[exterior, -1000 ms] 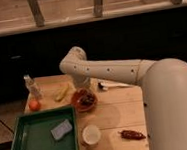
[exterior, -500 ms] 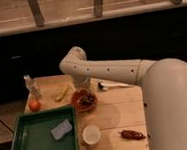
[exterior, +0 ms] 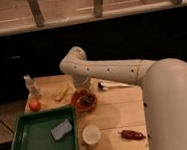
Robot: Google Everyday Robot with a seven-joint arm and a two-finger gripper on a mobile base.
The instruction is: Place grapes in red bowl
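Observation:
The red bowl (exterior: 78, 104) stands on the wooden table, just behind the green tray. A dark lumpy bunch, the grapes (exterior: 87, 98), lies inside the bowl. My gripper (exterior: 82, 85) hangs from the white arm directly above the bowl's back rim, close over the grapes. I cannot tell whether it touches them.
A green tray (exterior: 29, 146) with a grey-blue sponge (exterior: 61, 128) fills the front left. A white cup (exterior: 90, 134) stands in front of the bowl. A dark red pepper (exterior: 132, 134) lies front right. A banana (exterior: 62, 93), an orange fruit (exterior: 35, 105) and a bottle (exterior: 32, 87) are at the left. A utensil (exterior: 108, 85) lies behind.

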